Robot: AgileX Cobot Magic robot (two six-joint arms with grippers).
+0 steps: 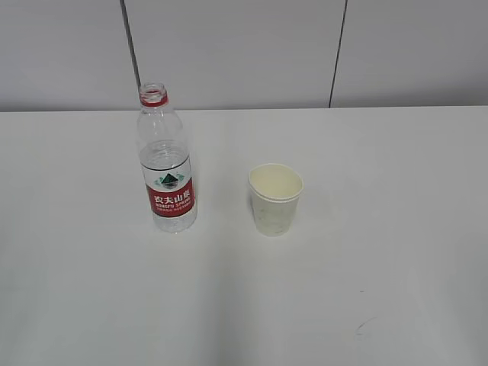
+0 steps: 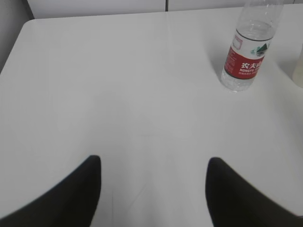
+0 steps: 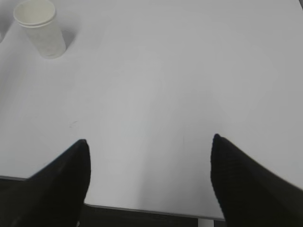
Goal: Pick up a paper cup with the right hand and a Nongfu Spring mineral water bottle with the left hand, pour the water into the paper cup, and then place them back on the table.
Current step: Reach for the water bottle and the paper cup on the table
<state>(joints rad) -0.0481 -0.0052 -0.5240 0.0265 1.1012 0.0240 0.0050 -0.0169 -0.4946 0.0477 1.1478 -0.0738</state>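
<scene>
The Nongfu Spring mineral water bottle (image 1: 167,171) stands upright and uncapped on the white table (image 1: 366,290), left of centre. The paper cup (image 1: 274,198) stands upright to its right, a short gap apart. Neither arm shows in the exterior view. In the left wrist view my left gripper (image 2: 154,163) is open and empty above bare table, with the bottle (image 2: 246,56) far ahead at the upper right. In the right wrist view my right gripper (image 3: 149,142) is open and empty near the table's front edge, with the cup (image 3: 40,28) far ahead at the upper left.
A grey panelled wall (image 1: 244,53) runs behind the table. The table's front edge (image 3: 142,208) shows under the right gripper, and its left edge and rounded corner (image 2: 23,30) show in the left wrist view. A faint scuff mark (image 1: 364,328) lies at the front right.
</scene>
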